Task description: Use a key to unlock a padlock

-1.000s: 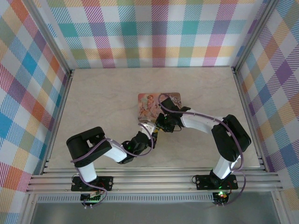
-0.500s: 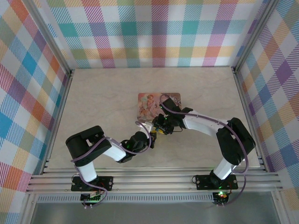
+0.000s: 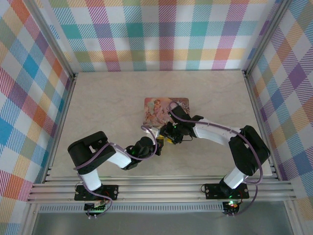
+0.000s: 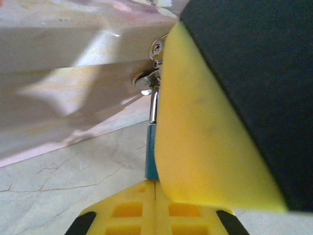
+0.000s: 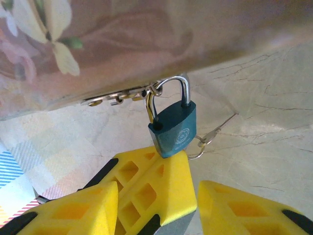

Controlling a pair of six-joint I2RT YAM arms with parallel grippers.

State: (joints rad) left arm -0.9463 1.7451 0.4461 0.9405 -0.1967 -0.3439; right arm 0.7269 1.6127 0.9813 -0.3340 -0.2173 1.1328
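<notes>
Teal-bodied small padlock with silver shackle: hangs from the clasp on the near side of the pink picture-printed rectangular tin, mid-way across the pale marbled desk. Small silver key just beside it. Left yellow fingers: closed, tips touching the padlock's underside. Right yellow fingers: parted, gripping nothing.

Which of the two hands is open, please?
The right hand: its yellow fingers stand apart below the padlock, while the left hand touches the padlock's bottom edge, fingers together.
</notes>
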